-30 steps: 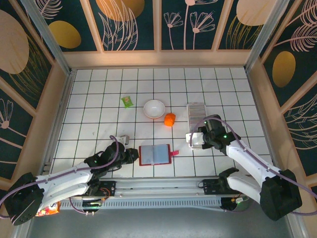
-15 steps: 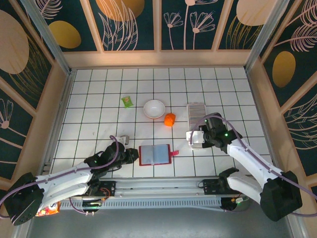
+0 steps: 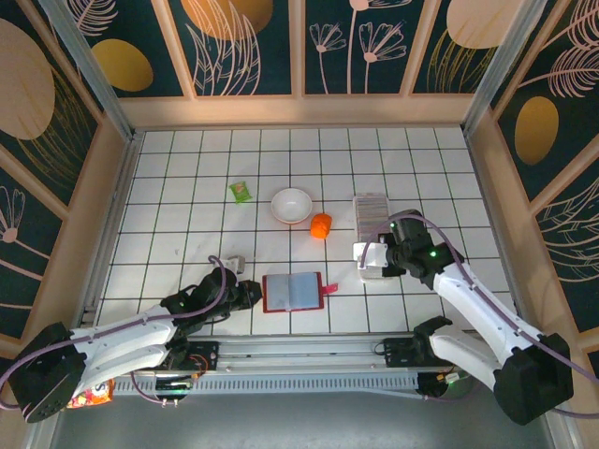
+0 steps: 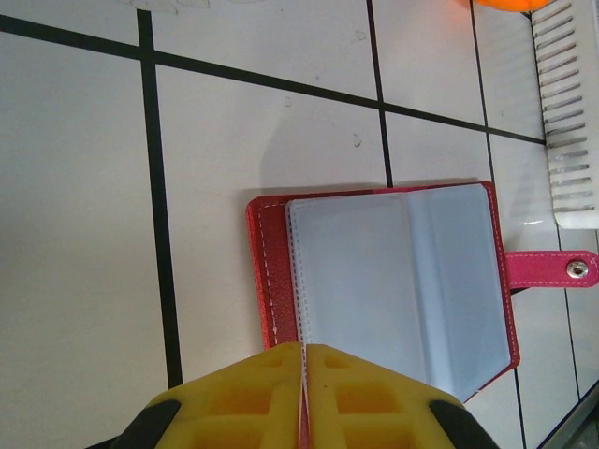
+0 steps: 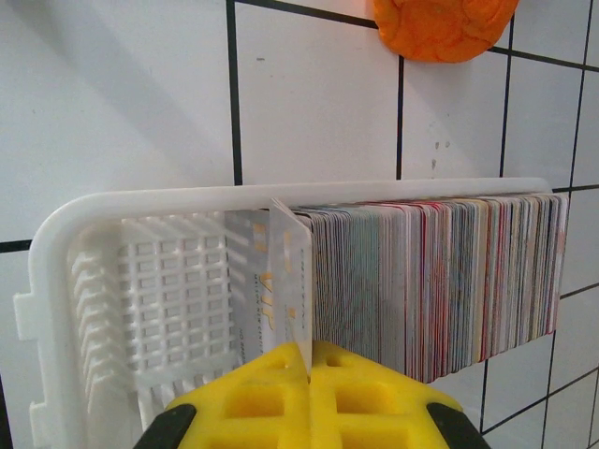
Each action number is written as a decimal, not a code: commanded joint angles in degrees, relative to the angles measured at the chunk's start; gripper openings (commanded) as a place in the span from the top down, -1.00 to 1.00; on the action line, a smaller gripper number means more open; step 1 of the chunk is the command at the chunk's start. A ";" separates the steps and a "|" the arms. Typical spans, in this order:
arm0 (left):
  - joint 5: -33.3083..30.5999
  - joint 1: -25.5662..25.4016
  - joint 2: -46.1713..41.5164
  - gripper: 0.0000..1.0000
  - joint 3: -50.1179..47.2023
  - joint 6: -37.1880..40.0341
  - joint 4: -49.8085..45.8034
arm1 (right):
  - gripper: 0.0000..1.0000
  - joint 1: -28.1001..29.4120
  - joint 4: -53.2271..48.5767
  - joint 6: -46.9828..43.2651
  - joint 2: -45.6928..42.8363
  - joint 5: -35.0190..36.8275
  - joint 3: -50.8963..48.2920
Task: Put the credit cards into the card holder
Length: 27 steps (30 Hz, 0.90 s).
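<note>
Card holder (image 4: 393, 281) lies open; right gripper (image 5: 307, 354) pinches one card (image 5: 285, 281).

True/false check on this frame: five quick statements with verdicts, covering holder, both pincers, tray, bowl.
1. The card holder lies open. True.
2. The right pincer is shut on one card at the end of the row. True.
3. Cards fill the tray end to end. False: the part next to the right pincer is bare.
4. The orange thing sits in the bowl. False: it lies on the table beside the bowl.
5. The left pincer gapes wide. False: it is shut on the card holder's edge.
</note>
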 commanded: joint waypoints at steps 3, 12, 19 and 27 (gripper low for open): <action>1.17 -0.29 0.06 0.81 -0.15 -0.76 2.16 | 0.93 0.40 7.77 1.62 0.04 1.51 -3.86; 1.31 -0.34 0.40 0.82 -0.04 -0.76 2.28 | 0.92 0.50 5.31 -0.55 2.27 3.02 -1.86; 1.30 -0.34 0.10 0.83 -0.05 -0.91 2.16 | 1.00 0.42 0.29 -1.48 4.44 2.85 1.81; 1.82 -0.34 0.14 0.83 -0.65 -1.11 3.38 | 1.00 0.40 -6.65 0.13 6.44 1.75 6.79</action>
